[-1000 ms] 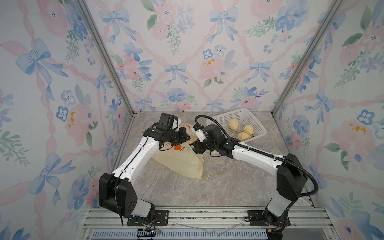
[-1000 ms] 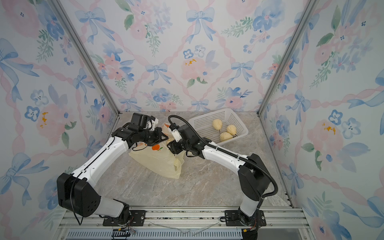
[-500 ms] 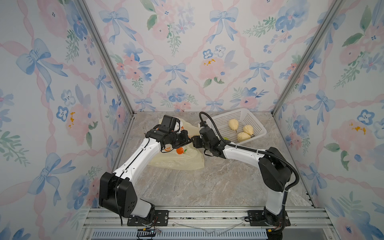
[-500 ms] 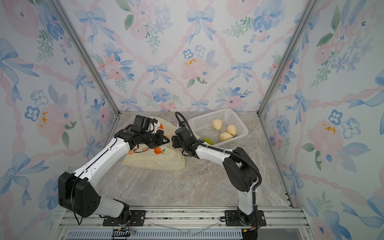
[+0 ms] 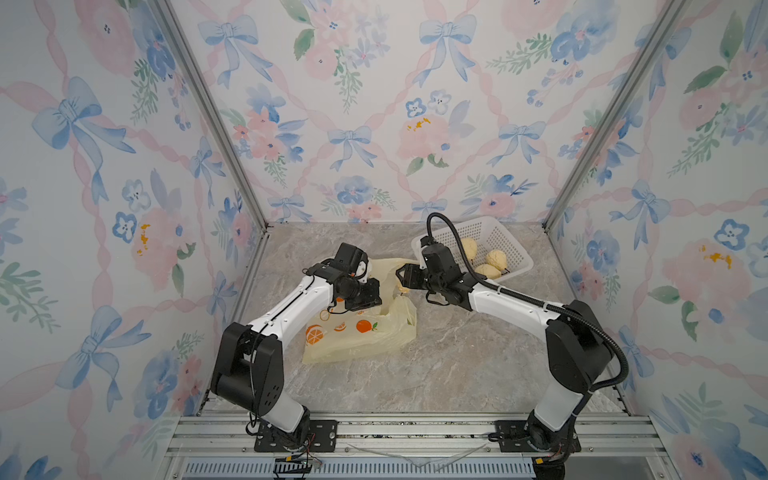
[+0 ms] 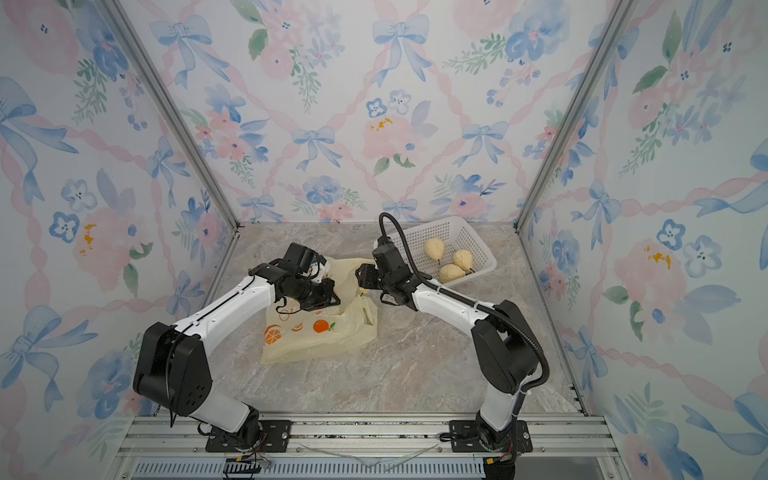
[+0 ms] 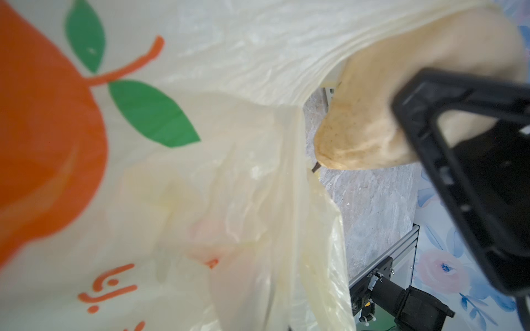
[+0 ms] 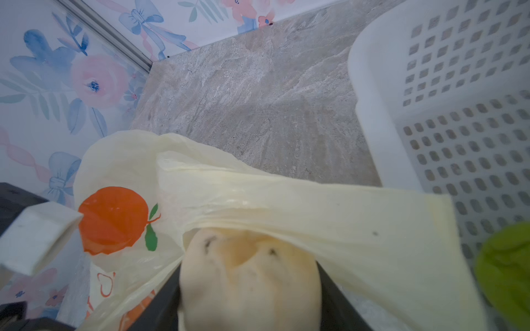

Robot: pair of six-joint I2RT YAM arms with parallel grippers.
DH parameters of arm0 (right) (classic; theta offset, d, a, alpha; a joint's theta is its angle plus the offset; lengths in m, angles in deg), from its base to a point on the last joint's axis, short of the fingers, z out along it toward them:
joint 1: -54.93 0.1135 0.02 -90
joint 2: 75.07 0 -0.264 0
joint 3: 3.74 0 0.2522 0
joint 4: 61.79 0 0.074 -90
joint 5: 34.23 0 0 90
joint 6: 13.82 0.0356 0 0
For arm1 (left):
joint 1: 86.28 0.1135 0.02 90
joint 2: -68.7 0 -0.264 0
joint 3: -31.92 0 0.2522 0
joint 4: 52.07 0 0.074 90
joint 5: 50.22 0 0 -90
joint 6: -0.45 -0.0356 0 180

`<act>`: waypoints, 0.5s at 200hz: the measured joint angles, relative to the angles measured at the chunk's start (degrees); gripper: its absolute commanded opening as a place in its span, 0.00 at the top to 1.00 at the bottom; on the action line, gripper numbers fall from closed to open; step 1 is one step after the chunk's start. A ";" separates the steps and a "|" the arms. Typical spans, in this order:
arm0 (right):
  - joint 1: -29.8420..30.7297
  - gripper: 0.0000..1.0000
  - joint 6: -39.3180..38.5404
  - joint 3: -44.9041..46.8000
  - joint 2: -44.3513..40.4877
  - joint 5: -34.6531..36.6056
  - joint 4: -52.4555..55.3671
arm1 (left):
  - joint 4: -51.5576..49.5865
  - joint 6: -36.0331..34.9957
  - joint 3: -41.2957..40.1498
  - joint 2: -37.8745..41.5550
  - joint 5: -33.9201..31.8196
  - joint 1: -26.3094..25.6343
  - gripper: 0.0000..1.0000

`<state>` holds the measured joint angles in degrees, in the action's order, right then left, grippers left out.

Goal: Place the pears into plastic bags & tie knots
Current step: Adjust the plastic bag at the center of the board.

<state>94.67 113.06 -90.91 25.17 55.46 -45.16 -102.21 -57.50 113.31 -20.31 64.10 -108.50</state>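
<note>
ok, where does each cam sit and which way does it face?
Top views: high in front, looking down and back at the table; left arm, right arm whole.
Left wrist: on left arm, facing plastic bag; own fingers unseen, right gripper shows.
Right wrist: on right arm, past own fingers at pear, bag, basket.
Both wrists share pear, bag.

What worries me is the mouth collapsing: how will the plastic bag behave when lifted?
Probably floppy: the plastic bag lies crumpled and wrinkled. Likely light, being thin and translucent. Its edge drapes over the held pear, so it may sag shut unaided.
</note>
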 measured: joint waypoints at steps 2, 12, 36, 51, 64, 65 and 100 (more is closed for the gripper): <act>0.00 0.54 0.22 0.00 -0.11 -0.09 -0.02 | 0.00 -0.07 0.00 0.00 -0.02 -0.04 1.00; -0.02 0.54 1.90 0.20 -0.72 -0.44 -0.37 | -0.02 -0.42 0.00 0.00 -0.02 -0.20 1.00; -0.33 0.55 5.20 0.33 -0.94 -0.96 0.28 | -0.04 -1.05 0.00 0.00 -0.24 -0.63 1.00; -0.22 0.55 5.38 0.79 -2.12 1.25 2.32 | -0.02 -1.03 0.00 0.00 -1.29 -0.81 1.00; -0.11 0.57 5.18 3.10 -5.84 4.24 4.42 | -0.02 -0.98 0.00 0.02 -2.32 -0.81 1.00; -0.07 0.57 5.14 3.28 -6.14 4.44 4.52 | -0.04 -1.01 0.00 0.02 -2.38 -0.81 1.00; 0.50 0.57 4.72 9.75 -21.00 13.40 7.65 | -0.02 -1.09 0.11 0.02 -3.72 -1.07 1.00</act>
<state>95.18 117.79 -81.16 4.17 68.86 -37.51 -102.23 -58.59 113.42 -20.29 60.38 -109.57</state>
